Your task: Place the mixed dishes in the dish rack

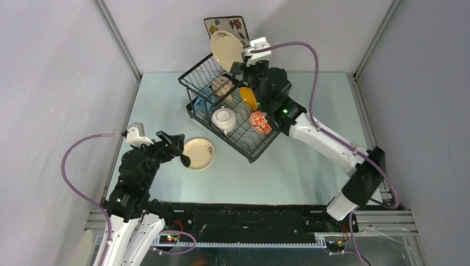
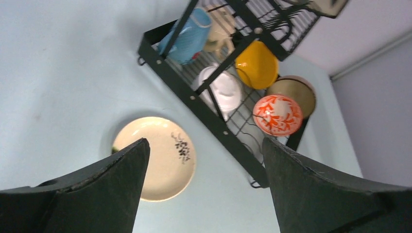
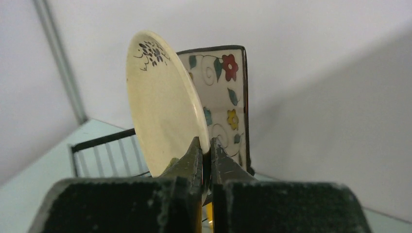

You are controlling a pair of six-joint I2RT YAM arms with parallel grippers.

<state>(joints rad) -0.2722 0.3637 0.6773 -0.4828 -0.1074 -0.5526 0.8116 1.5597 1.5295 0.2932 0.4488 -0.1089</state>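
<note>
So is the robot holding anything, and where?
The right tool pinches a cream round plate by its rim. The left tool is open and empty.

The rack (image 2: 193, 98) is black coated wire. The plate (image 3: 163, 107) is smooth, glossy glazed ceramic. The table (image 2: 58, 73) looks matt.

The table (image 1: 310, 160) is flat and pale blue-green. A big black wire dish rack (image 1: 200, 75) stands on it, toward the far side and turned at a slant. A round cream plate (image 1: 199, 154) lies flat on the table, nearer and to the left of the rack. It is close to the rack but not touching it. The plate has a small dark flower mark.
</note>
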